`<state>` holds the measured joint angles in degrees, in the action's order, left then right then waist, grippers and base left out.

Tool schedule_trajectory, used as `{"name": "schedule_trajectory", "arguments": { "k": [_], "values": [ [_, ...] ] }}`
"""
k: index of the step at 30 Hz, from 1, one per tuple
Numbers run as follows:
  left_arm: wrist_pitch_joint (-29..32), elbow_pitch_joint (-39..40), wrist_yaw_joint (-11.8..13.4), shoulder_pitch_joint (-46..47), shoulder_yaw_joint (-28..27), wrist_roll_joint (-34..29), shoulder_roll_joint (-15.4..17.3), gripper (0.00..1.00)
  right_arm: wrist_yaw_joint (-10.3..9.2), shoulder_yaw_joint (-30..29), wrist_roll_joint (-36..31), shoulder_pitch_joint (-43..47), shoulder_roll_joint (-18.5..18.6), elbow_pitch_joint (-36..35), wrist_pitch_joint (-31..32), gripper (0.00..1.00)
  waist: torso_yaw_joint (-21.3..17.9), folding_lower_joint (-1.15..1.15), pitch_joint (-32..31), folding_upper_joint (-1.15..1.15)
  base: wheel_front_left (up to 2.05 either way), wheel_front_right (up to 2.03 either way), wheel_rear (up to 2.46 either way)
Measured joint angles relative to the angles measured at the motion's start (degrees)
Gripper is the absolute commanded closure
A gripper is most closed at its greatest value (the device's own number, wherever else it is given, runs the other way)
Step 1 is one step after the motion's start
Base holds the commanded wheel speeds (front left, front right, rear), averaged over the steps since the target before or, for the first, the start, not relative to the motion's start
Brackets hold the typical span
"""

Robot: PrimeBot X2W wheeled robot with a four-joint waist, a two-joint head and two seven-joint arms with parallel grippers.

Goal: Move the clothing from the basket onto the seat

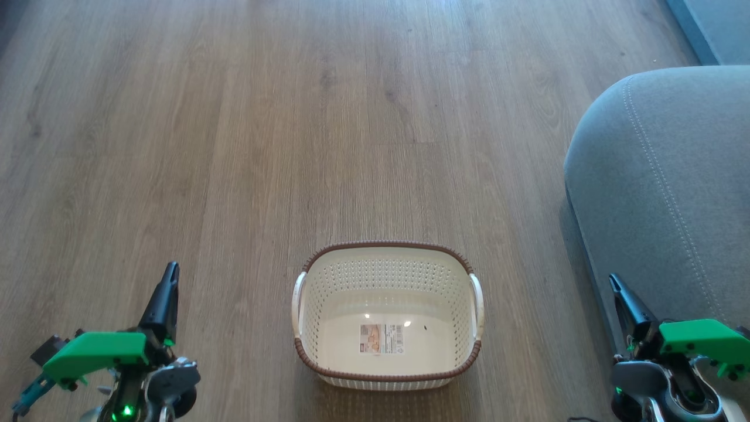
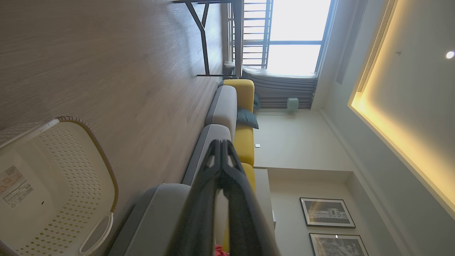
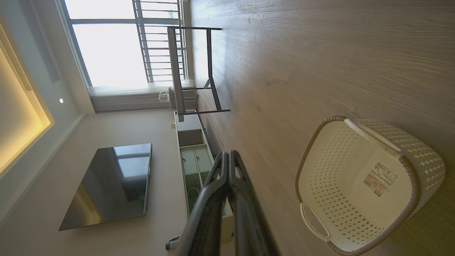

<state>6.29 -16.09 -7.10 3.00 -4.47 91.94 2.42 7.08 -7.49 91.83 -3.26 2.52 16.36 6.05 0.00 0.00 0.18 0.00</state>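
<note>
1. Head view, looking down on a wood-plank floor: the basket stands upright in the lower middle. Nothing is in it but a paper label stuck to its base.
2. Clothing: what is likely a small red scrap of it peeks out at the bottom edge of the left wrist view, behind that hand's fingers and in line with the grey cushions. Too little shows to tell exactly where it rests.
3. Seat: at the right of the head view, near the basket but not touching it. No clothing lies on the part seen there.
4. Left hand: lower left, fingers pressed together, holding nothing, well apart from the basket.
5. Right hand: lower right, in front of the seat's edge, fingers pressed together, holding nothing.
6. Progress, as a judgement: the basket is emptied, so nothing is left to lift out. Whether every garment lies on the seat cannot be confirmed.
7. Materials and shapes: the basket is oval, made of stiff cream plastic pierced with small holes, and has a brown woven-look rim and two loop handles. The seat is a soft grey fabric cushion with a rounded corner and two pale stitch lines. The floor is smooth, matte and grey-brown.
</note>
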Motion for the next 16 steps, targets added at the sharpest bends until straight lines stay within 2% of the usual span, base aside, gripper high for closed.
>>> {"name": "schedule_trajectory", "arguments": {
  "k": [16],
  "values": [
    [0.0, 0.0, 0.0, 0.0, 0.0, 0.0, 0.0, 1.00, 0.00, 0.0, 0.0, 0.0, 0.0, 0.0, 0.0, 1.00, 0.0, 0.00, 0.0, 0.00, 0.00, 0.00, 0.00]
  ]
}}
